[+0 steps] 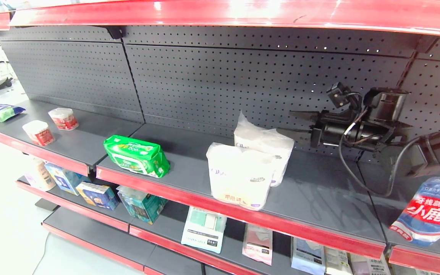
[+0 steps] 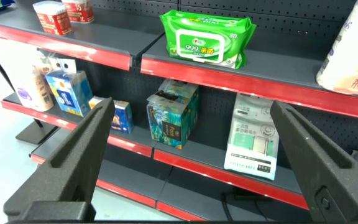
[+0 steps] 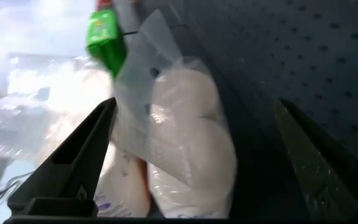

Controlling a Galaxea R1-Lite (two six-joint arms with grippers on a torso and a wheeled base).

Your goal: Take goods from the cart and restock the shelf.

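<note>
Grey pegboard backs the shelf [image 1: 319, 198], where two clear bags [image 1: 239, 175] hold white paper rolls. The rear bag [image 1: 269, 143] sits just ahead of the right gripper [image 1: 298, 122], which is spread wide and empty. The left gripper [image 2: 191, 106], also spread and empty, faces a green wipes pack [image 2: 207, 37].

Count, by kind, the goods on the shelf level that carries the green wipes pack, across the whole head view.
red-and-white tubs: 2
white paper-roll packs: 2
green wipes pack: 1
blue-and-green flat pack: 1
blue-and-red pouch: 1
Total: 7
</note>
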